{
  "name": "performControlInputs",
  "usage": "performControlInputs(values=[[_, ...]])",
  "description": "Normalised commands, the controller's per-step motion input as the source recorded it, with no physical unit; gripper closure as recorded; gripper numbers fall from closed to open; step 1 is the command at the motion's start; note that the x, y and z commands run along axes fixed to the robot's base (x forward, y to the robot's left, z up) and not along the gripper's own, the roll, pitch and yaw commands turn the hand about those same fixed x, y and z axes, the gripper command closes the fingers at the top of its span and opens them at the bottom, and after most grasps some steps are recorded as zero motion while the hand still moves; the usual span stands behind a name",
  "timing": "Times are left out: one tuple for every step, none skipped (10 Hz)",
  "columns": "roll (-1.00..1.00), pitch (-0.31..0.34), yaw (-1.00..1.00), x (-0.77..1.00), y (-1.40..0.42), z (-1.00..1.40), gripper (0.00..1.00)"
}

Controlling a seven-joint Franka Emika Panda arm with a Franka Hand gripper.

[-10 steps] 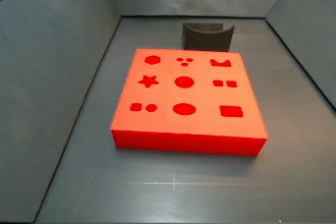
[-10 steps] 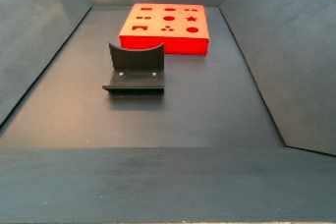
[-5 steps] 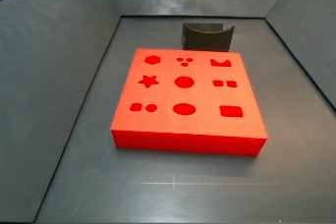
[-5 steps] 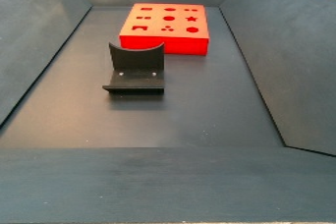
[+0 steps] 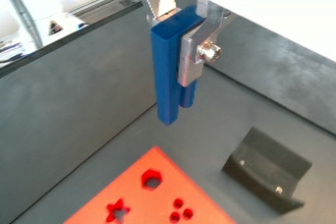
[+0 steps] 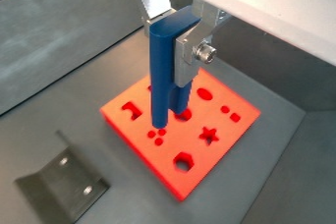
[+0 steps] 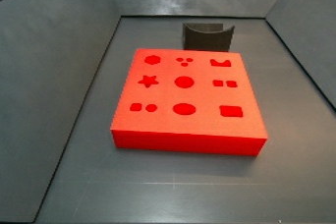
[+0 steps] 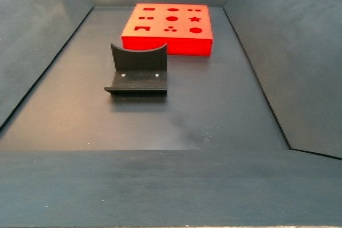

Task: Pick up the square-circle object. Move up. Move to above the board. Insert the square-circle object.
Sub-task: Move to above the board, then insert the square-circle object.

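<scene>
In both wrist views my gripper (image 5: 179,39) (image 6: 176,39) is shut on the square-circle object (image 5: 168,81) (image 6: 161,90), a slim blue peg that hangs upright from the fingers. The gripper is high above the floor. The board (image 6: 231,136) is a flat red block with shaped holes; in a wrist view the peg's lower end lies over its area, well above it. In a wrist view only a corner of the board (image 5: 138,196) shows below the peg. Both side views show the board (image 7: 171,130) (image 8: 167,45); neither the gripper nor the peg is in them.
The dark fixture (image 7: 206,35) (image 8: 136,70) stands on the floor beside the board, empty; it also shows in both wrist views (image 5: 269,169) (image 6: 66,184). Sloping grey walls (image 7: 66,81) enclose the floor on the sides.
One second ago the peg's blue tip showed at the top edge of a side view; it has since moved sideways out of that view. The board and fixture have not moved.
</scene>
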Motion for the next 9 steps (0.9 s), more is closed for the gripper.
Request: performControlInputs(values=[[0.01,0.06,0.01,0.04,-1.0,0.09,1.0],[0.01,0.077,0.01,0.06,-1.0,0.09,1.0],[0.0,0.091,0.01,0.08,-1.0,0.1,1.0],[0.0,0.115,0.01,0.08,-0.62,0.07,1.0],[0.01,0.126,0.01,0.07,-0.34,0.05,1.0],[0.02,0.119,0.01,0.07,-0.2,0.04,1.0],[0.0,-0.003,-1.0,0.04,0.0,-0.13,1.0],[0.0,0.0,-1.0,0.01,0.0,-0.15,1.0],[0.0,-0.004,-1.0,0.0,0.0,-0.17,1.0]])
